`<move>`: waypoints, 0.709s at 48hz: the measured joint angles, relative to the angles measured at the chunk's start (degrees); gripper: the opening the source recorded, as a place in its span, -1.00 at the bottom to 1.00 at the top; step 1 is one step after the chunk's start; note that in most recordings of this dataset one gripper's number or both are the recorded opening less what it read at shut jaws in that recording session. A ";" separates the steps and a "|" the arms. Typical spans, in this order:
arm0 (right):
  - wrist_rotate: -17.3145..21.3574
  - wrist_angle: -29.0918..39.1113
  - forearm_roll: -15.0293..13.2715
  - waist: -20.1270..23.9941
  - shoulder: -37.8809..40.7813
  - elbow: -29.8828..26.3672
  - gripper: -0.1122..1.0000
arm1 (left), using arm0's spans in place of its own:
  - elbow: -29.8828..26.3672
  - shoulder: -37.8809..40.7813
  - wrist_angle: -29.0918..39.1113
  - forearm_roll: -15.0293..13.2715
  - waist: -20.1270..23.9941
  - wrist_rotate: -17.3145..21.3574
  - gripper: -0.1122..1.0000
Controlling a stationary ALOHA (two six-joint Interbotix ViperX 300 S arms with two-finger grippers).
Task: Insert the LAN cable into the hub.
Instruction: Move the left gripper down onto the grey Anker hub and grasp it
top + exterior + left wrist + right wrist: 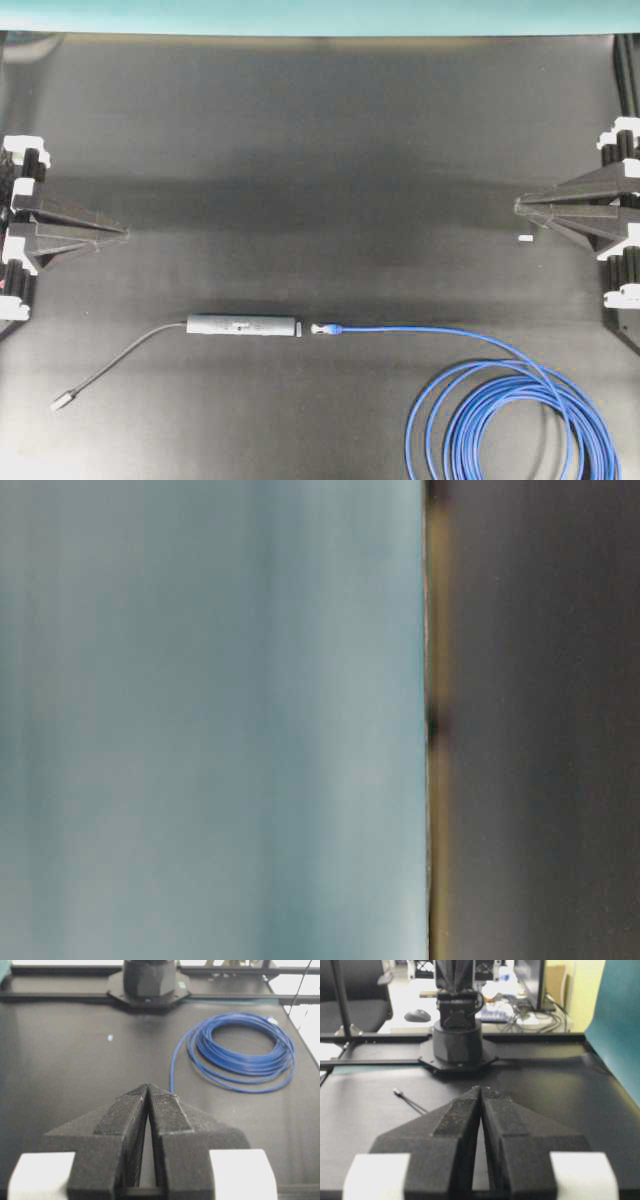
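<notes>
Bright-blue LAN cable (520, 395), light-grey hub (243, 325), black table (320, 150)

Matt black table (320, 150) – rough foam-like fingers (125, 1125) (black) – glossy blue LAN cable (500, 400).

I have both arms parked at the outer edges of the overhead view, each pointing inward toward the middle, well apart from one another. My left gripper (122, 234) sits at the left edge, its jaws pressed together into a single black wedge tip with nothing between them; the left wrist view confirms this, showing the two fingers (125, 1125) meeting along a thin seam. My right gripper (520, 206) mirrors it at the right edge, jaws likewise closed to a point and empty, the fingers (457, 1125) touching at their tips in the right wrist view. Both appear level, aimed across the surface (320, 150).
</notes>
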 measured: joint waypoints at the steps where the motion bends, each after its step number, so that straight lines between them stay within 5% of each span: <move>1: 0.00 0.09 0.00 0.00 0.00 0.00 -0.75 | 0.00 0.09 0.00 0.26 0.00 -0.09 -0.69; 16: 2.64 14.68 1.85 0.00 7.29 -3.78 -0.79 | -0.18 7.73 -2.46 2.11 -1.58 -1.93 -0.78; 34: 2.90 16.96 1.85 2.37 18.19 -5.98 -0.78 | -1.05 26.02 -9.67 2.20 -1.14 -6.94 -0.76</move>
